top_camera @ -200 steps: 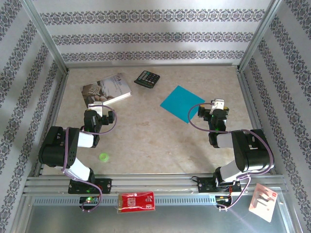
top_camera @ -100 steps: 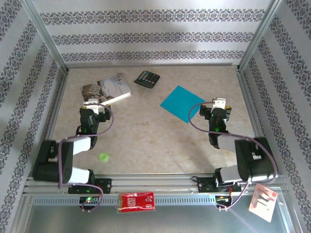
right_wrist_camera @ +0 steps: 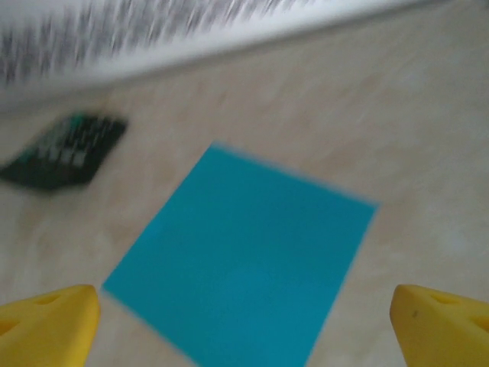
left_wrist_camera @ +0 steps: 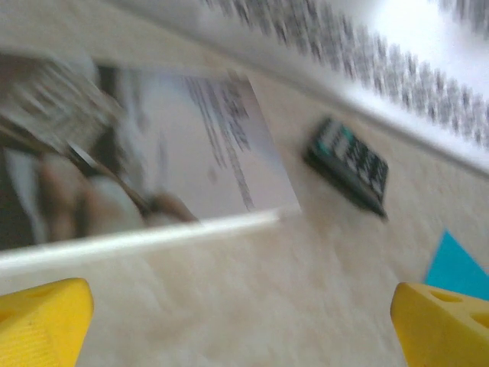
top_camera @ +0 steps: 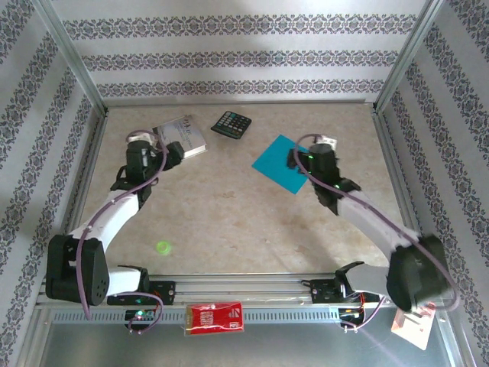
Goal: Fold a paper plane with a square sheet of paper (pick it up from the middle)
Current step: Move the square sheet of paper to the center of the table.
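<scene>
Now the right gripper [top_camera: 299, 159], spread wide like the left gripper [top_camera: 166, 150], has arrived over the square sheet of paper [top_camera: 275, 158], so pickup looks next.

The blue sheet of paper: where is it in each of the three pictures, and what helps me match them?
Top external: the blue sheet lies flat, right of centre, toward the back.
Left wrist: a corner of it pokes in at the right edge, low.
Right wrist: it lies in the middle, reaching the bottom edge.
Shared landmark: the black calculator, up and left of the sheet in all three.
</scene>
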